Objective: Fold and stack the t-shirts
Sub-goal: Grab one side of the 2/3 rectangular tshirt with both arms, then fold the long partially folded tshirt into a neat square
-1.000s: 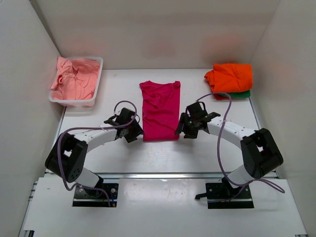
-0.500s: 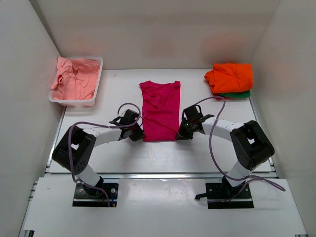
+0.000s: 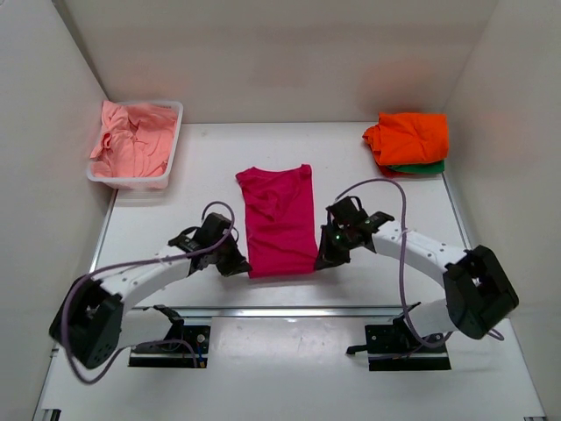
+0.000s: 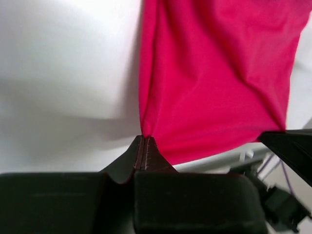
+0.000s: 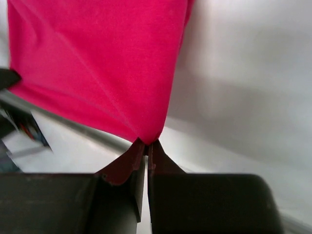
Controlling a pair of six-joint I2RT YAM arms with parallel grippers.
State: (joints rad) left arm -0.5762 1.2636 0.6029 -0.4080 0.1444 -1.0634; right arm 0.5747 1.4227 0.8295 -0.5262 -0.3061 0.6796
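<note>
Table, overhead view: a white table boxed in by plain white walls, my two bases at 6 o'clock.
Magenta t-shirt: it lies at the middle of the table, collar end toward 12 o'clock, hem toward 6, slightly askew.
Left claw: mine, at the shirt's 7 o'clock corner, touching the hem there.
Right claw: mine too, at the shirt's 5 o'clock corner, against the cloth.
Tub: a white one at 10 o'clock, heaped with crumpled salmon pink t-shirts.
Orange t-shirt: folded at 2 o'clock, lying on the green t-shirt, of which only an edge shows.
Left wrist view, grip: my fingers are clenched tight on the magenta corner, with no gap between them.
Left wrist view, cloth: it fans up from the pinch toward 12 and 2 o'clock, creased, with bare table at 10 o'clock.
Right wrist view, grip: my fingers are pressed together on the other hem corner, with cloth caught between the tips.
Right wrist view, cloth: it spreads from the pinch toward 11 o'clock, with white table at 2 o'clock.
</note>
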